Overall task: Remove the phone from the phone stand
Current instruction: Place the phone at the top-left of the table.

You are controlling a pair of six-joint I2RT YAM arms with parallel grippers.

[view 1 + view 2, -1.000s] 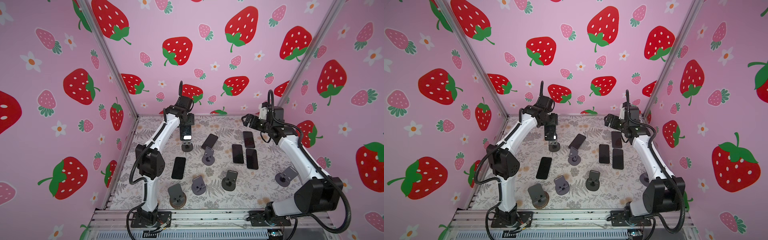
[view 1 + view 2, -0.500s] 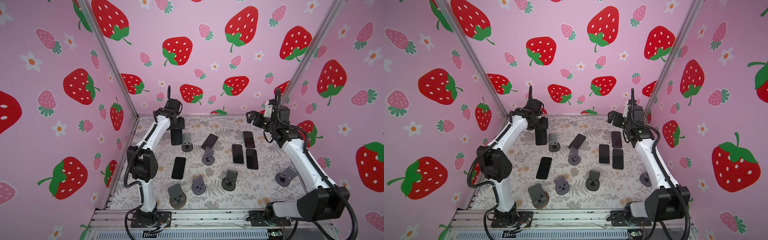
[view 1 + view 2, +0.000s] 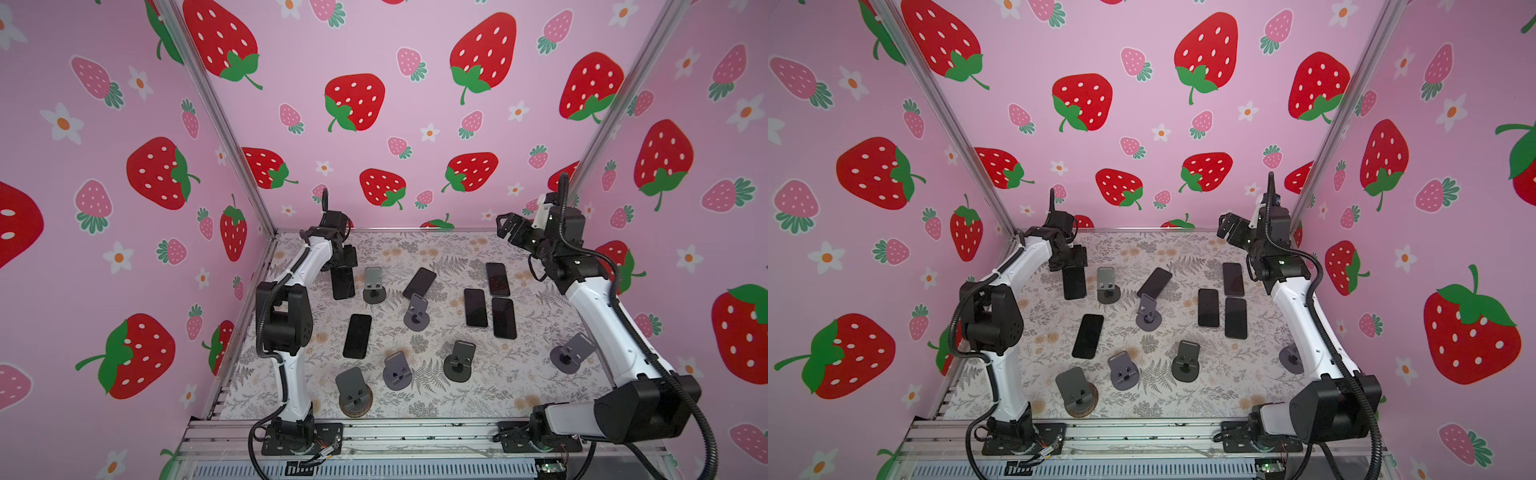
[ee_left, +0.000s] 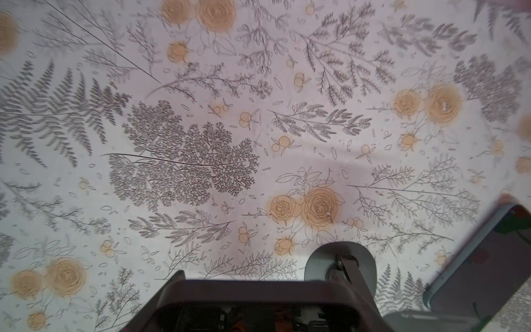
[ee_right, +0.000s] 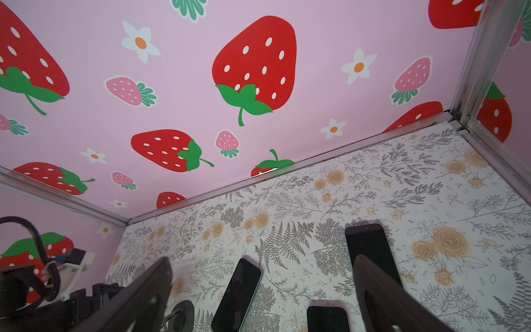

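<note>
My left tool (image 3: 345,262) pinches the black rectangular phone (image 3: 343,286) by its top, just left of the bare grey round-based stand (image 3: 374,283) in both top views, so I should lay it gently flat on the floral counter (image 3: 436,399); my right tool (image 3: 509,226) gapes wide.

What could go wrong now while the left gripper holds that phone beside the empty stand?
1. The left gripper is shut only on the upper end of the phone, so it might slip or swing in transit.
2. The stand sits close beside the hanging phone; a sideways move could knock it over.
3. A flat phone lies nearer the robot's base; setting down there could land on it.
</note>
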